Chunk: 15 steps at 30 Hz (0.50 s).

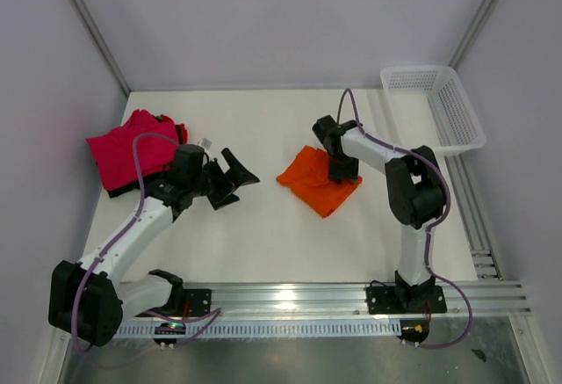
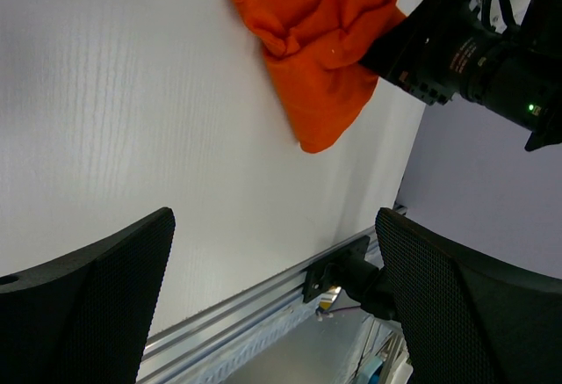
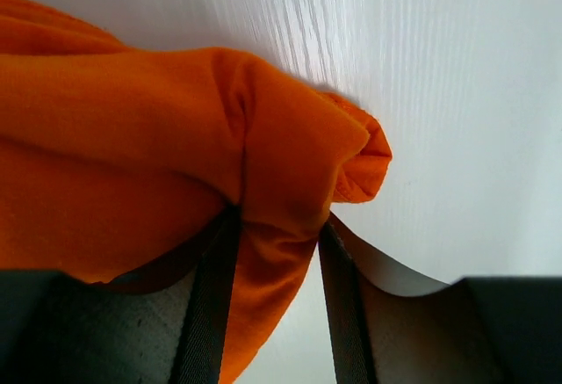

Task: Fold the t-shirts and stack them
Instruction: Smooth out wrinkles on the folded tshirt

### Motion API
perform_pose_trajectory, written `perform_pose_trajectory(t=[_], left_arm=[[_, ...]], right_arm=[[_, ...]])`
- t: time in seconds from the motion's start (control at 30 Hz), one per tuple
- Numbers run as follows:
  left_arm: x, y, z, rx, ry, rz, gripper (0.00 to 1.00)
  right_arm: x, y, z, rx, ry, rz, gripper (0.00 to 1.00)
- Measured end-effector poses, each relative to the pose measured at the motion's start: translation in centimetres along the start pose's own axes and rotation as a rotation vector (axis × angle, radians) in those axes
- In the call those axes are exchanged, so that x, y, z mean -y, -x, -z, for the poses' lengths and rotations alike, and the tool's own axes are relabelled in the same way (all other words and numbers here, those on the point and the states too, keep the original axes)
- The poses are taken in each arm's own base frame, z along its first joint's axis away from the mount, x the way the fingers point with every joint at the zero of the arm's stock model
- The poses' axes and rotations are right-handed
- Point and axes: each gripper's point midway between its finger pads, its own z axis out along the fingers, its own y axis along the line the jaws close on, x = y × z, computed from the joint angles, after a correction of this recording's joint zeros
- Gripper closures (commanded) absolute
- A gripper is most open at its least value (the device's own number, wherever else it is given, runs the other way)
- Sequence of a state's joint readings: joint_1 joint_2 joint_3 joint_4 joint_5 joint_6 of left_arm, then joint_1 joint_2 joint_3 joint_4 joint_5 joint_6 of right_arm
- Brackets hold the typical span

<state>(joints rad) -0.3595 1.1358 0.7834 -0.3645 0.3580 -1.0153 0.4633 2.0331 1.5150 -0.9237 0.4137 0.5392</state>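
1. right gripper (image 3: 277, 252) is clamped on a bunched-up fold of the orange shirt (image 1: 314, 189), with the cloth pinched between its fingers.
2. seen from above, that shirt lies crumpled around the middle of the table (image 1: 263, 235), and the gripper sits on its 2 o'clock edge.
3. left gripper (image 1: 235, 177) is off at the shirt's 9 o'clock, spread wide with nothing in it and clear of the cloth.
4. pink shirt (image 1: 127, 151) is a heap further out at 9 o'clock, past the left gripper.
5. white basket (image 1: 413, 70) sits at 1 o'clock in the far right corner, well apart.
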Motion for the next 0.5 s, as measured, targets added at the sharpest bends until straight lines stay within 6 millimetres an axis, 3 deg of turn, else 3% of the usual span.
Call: perform_pose_trajectory(t=[0.23, 0.4, 0.5], left_arm=[[0.2, 0.1, 0.0, 0.005, -0.008, -0.003, 0.01], [0.3, 0.2, -0.1, 0.006, -0.013, -0.004, 0.01], [0.3, 0.1, -0.1, 0.002, -0.012, -0.002, 0.01]], right_arm=[[-0.3, -6.8, 1.9, -0.14, 0.12, -0.162, 0.55], [-2.4, -11.2, 3.7, -0.27, 0.273, -0.302, 0.55], [-4.2, -12.8, 4.8, -0.351, 0.356, -0.384, 0.55]])
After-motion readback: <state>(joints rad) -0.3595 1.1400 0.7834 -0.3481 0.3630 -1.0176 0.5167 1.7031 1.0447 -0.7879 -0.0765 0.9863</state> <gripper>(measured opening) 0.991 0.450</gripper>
